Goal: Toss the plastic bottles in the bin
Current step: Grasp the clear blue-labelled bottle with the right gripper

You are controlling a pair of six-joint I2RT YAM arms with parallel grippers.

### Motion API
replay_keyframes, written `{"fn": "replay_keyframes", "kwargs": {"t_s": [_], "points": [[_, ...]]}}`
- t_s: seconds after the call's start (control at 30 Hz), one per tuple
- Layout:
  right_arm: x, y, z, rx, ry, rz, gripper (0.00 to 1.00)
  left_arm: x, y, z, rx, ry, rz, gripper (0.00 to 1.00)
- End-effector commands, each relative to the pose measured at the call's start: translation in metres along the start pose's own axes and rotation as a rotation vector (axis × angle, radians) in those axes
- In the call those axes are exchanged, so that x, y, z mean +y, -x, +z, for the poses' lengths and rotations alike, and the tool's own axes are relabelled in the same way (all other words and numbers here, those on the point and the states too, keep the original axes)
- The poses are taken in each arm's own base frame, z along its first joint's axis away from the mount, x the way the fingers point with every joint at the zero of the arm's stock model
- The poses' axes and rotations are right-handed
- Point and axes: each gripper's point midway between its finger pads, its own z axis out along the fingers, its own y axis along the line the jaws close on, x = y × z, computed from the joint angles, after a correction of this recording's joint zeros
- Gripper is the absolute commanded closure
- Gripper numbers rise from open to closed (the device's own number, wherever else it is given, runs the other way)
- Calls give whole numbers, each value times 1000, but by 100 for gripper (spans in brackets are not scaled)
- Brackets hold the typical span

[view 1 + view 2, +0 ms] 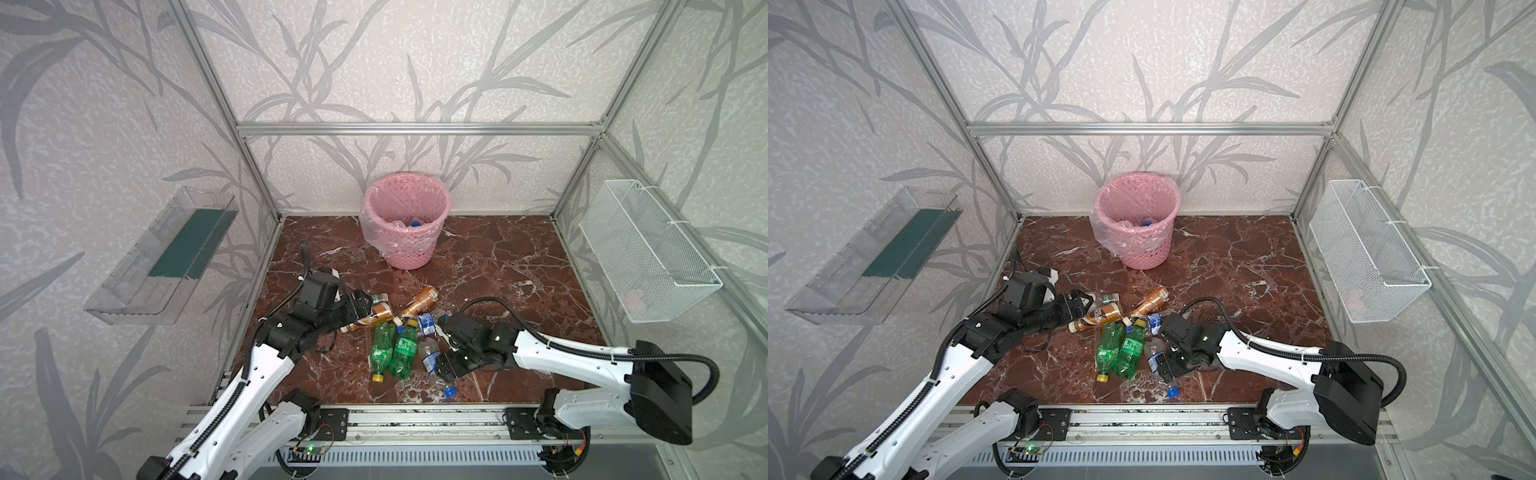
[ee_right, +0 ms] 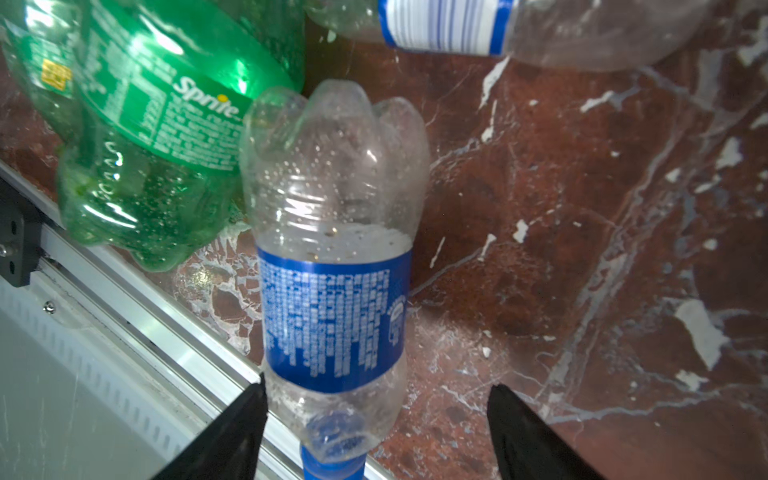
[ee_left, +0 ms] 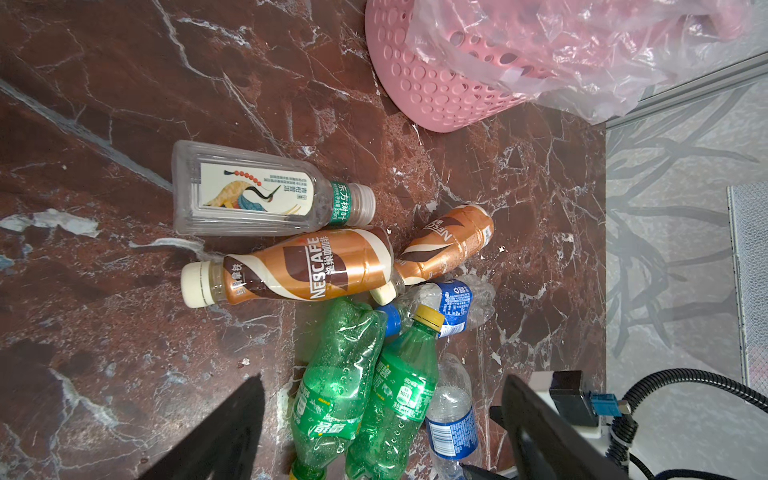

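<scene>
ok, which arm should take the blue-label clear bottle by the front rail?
Right. The right gripper is open with the blue-label bottle between the jaws; the left gripper is by the brown coffee bottles, farther off.

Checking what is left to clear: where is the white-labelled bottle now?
The white-labelled bottle lies flat on the floor at the pile's far-left edge, beside a brown coffee bottle; in both top views the open left gripper hides most of it.

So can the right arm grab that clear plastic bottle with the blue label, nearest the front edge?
Probably yes: the right gripper is open with its jaws either side of the clear blue-labelled bottle, nothing between.
</scene>
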Motion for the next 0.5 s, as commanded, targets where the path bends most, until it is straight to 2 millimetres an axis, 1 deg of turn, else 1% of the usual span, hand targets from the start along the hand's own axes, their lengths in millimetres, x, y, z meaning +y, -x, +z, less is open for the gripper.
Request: {"fn": "replay_keyframes", "kwargs": {"t_s": [0.0, 0.3, 0.47], "points": [[5, -2, 0, 27, -39, -61, 19, 8, -3, 0, -6, 20, -20, 11], [5, -2, 10, 81, -120, -82, 24, 14, -8, 2, 3, 29, -22, 12], [-2, -4, 11, 91, -162, -55, 33, 17, -10, 3, 6, 31, -24, 12]]}}
